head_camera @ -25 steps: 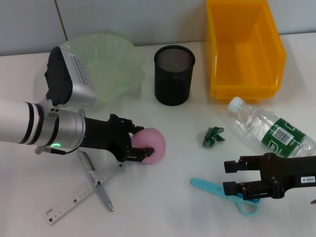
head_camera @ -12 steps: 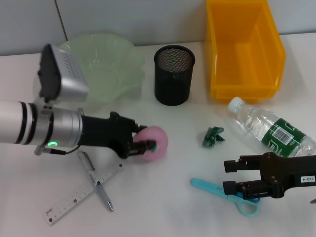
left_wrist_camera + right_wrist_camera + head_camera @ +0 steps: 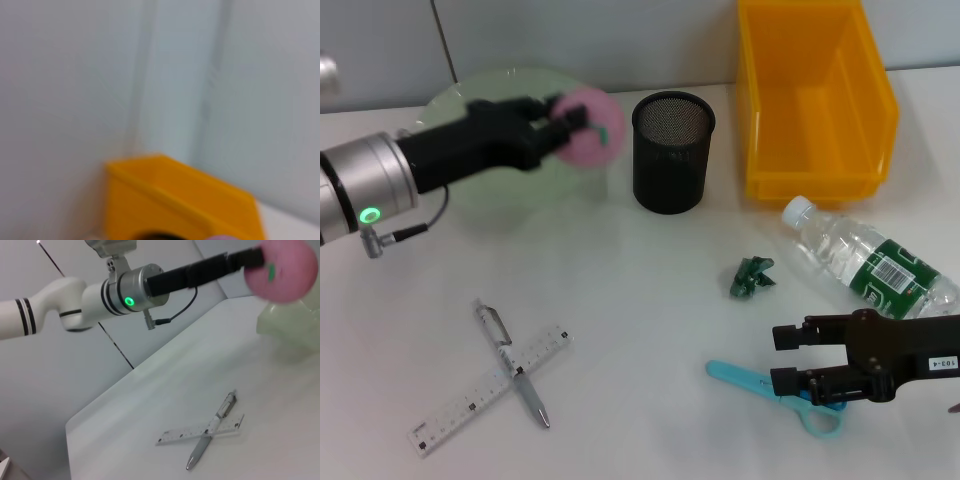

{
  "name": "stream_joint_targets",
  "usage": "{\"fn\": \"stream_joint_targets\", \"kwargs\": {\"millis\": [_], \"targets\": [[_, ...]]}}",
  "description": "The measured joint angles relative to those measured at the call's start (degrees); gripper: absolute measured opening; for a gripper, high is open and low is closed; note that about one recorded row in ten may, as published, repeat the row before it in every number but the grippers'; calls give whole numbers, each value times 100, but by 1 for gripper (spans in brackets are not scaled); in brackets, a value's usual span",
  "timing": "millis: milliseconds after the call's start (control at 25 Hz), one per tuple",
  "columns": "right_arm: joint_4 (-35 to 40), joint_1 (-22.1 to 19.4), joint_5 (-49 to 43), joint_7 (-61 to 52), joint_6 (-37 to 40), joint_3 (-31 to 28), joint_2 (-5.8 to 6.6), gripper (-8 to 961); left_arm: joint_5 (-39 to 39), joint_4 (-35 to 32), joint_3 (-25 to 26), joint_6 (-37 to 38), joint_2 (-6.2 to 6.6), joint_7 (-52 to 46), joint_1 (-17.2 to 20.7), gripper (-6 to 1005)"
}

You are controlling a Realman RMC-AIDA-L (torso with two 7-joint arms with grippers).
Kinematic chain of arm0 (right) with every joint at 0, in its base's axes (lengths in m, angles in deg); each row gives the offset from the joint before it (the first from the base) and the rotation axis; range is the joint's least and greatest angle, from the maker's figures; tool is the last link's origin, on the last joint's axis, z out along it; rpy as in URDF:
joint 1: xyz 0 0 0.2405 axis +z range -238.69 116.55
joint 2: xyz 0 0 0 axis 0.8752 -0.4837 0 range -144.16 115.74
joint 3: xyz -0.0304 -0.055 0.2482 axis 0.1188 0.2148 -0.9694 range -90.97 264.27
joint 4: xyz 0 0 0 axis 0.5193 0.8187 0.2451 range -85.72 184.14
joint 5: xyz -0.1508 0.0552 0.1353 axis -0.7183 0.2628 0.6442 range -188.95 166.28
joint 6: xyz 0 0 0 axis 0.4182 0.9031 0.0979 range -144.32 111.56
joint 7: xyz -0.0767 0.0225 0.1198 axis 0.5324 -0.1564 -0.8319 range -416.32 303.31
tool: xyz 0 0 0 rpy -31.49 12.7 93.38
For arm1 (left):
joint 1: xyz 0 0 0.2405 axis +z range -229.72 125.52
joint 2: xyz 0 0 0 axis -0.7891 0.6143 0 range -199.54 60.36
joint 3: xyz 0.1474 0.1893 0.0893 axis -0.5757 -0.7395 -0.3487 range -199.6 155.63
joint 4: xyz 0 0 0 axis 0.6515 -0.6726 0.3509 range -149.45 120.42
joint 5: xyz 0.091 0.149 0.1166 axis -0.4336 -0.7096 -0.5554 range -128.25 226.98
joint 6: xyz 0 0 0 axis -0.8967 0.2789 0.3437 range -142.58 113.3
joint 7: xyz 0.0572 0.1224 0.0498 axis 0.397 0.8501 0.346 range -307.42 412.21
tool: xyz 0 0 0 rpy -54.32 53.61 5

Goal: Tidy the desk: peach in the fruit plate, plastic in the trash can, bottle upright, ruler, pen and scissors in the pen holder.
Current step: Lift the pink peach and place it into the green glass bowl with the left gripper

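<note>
Left gripper (image 3: 570, 125) is raised off the worktop (image 3: 640, 300), its jaws closed on the peach (image 3: 588, 128). The peach hangs above the right edge of the fruit plate (image 3: 470, 190), just beside the pen holder (image 3: 672, 150), and is not yet set down. The right gripper (image 3: 792, 358) rests low near the scissors (image 3: 775, 392), jaws parted with nothing between them.

Risks, as a judgement:
- The peach is round and held at the jaw tips; a fast swing could slip it free before it is over the plate's middle.
- Released this near the rim, it could roll out onto the worktop or knock the pen holder.
- The plate looks light and thin-walled; a downward push on its edge could tip or shift it.

Orientation:
- The peach has no clear long axis; a green mark on it faces the pen holder.
- The bottle (image 3: 865, 258) lies on its side, long axis diagonal, cap pointing toward the yellow bin (image 3: 815, 175).
- The ruler (image 3: 490, 390) and pen (image 3: 512, 362) lie crossed, the pen on top.
- The scissors lie flat, handles toward the robot.
- The green plastic scrap (image 3: 752, 276) sits between the pen holder and the bottle.
</note>
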Motion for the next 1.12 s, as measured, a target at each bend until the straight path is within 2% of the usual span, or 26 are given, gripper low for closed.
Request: {"fn": "stream_joint_targets", "kwargs": {"millis": [80, 120, 240, 320, 400, 520, 800, 1120], "targets": [[0, -1, 6, 0, 4, 13, 0, 761, 562, 243, 30, -309, -4, 302, 34, 325], [0, 0, 8, 0, 7, 16, -1, 761, 562, 243, 30, -309, -4, 302, 34, 320], [0, -3, 11, 0, 20, 28, -8, 761, 1604, 840, 16, -1130, -6, 1039, -7, 298], [0, -4, 12, 0, 21, 31, -9, 761, 1604, 840, 16, -1130, -6, 1039, -7, 279], [0, -8, 13, 0, 23, 34, -9, 761, 2044, 1199, -30, -1708, -47, 1626, -122, 264], [0, -7, 13, 0, 28, 36, -9, 762, 2191, 1509, -35, -2009, -51, 1843, -310, 247], [0, 8, 8, 0, 43, 37, -10, 762, 2223, 1627, -344, -2185, -53, 1877, -425, 184], [0, 20, 1, 3, 43, 37, -20, 762, 2239, 1629, -391, -2290, -52, 1840, -449, 450]]}}
